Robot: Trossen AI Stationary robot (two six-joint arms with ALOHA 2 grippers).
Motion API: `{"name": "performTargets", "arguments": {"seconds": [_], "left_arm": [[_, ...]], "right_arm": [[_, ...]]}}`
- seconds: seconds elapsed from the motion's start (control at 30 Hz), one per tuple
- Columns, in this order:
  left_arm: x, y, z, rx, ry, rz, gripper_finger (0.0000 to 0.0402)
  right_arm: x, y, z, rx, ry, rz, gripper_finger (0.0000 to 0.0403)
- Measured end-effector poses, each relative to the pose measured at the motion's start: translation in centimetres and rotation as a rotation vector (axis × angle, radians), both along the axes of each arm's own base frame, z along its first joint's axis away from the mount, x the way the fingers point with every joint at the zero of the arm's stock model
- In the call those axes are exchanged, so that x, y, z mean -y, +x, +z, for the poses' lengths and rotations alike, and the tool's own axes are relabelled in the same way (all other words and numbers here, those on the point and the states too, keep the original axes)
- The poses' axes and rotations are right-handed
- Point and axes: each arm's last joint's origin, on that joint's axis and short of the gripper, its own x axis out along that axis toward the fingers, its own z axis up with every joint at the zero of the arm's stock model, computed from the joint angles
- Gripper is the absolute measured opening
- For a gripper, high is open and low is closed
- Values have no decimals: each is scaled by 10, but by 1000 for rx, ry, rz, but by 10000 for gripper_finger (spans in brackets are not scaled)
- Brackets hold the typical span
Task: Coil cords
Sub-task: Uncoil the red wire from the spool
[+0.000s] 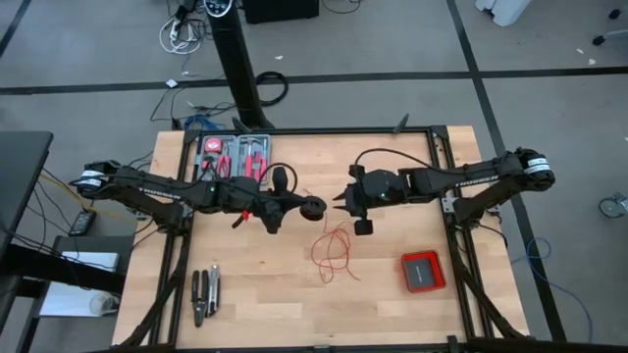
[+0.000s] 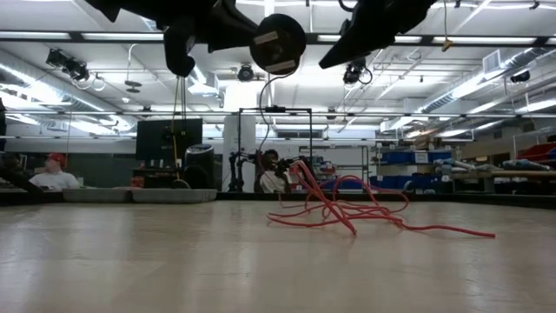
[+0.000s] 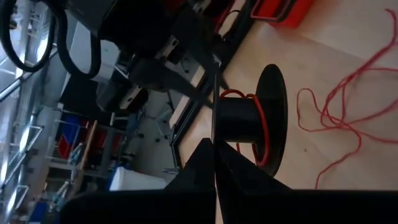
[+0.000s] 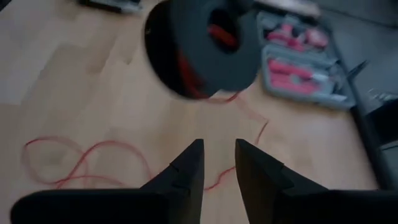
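A black spool [image 1: 314,208] hangs above the table's middle with my left gripper [image 1: 299,207] shut on it. A few turns of the thin red cord [image 3: 260,127] sit on its barrel. The rest of the cord [image 1: 334,250] lies in loose loops on the wood below, with a strand running up toward the spool [image 4: 199,50]. My right gripper [image 1: 340,203] hovers just right of the spool, above the loops. Its fingers stand a little apart [image 4: 217,155] with nothing between them. My left gripper pinches the spool's near flange [image 3: 214,124], seen edge-on as a thin plate, between its two fingers. The fingers come in level from the table's left. The spool is lifted clear of the table, its barrel pointing sideways across the fingers.
An open tool case [image 1: 235,155] lies at the far left of the table. Pliers [image 1: 204,294] rest near the front left. A flat red box [image 1: 423,271] sits at the front right. People sit in the room beyond the table.
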Motion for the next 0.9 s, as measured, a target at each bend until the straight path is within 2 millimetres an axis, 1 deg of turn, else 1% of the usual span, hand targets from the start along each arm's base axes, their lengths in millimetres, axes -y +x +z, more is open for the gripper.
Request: {"name": "performTargets", "arguments": {"seconds": [0.1,0.2,0.27,0.33,0.43,0.57,0.67,0.8,0.9], "left_arm": [[0,0,0,4,-7,15,0],[-1,0,2,28,-49,61,0],[-2,1,5,68,-81,96,0],[-3,1,8,113,-116,122,0],[-3,2,13,165,-154,128,0],[-2,2,14,181,-186,106,0],[-1,3,16,191,-204,63,0],[1,3,17,199,-220,15,0],[0,3,21,250,-264,17,0]], "right_arm": [[-5,2,-6,63,-72,-3,80],[-9,0,-17,98,-183,-66,75],[-9,-2,-25,102,-217,-92,71],[-6,-3,-33,124,-210,-98,68],[1,-3,-39,244,-162,-78,66],[10,-9,-51,387,-126,-67,67],[14,-14,-57,459,-100,-61,68],[14,-15,-55,494,-84,-38,67],[14,-13,-52,504,-75,-36,67]]}}
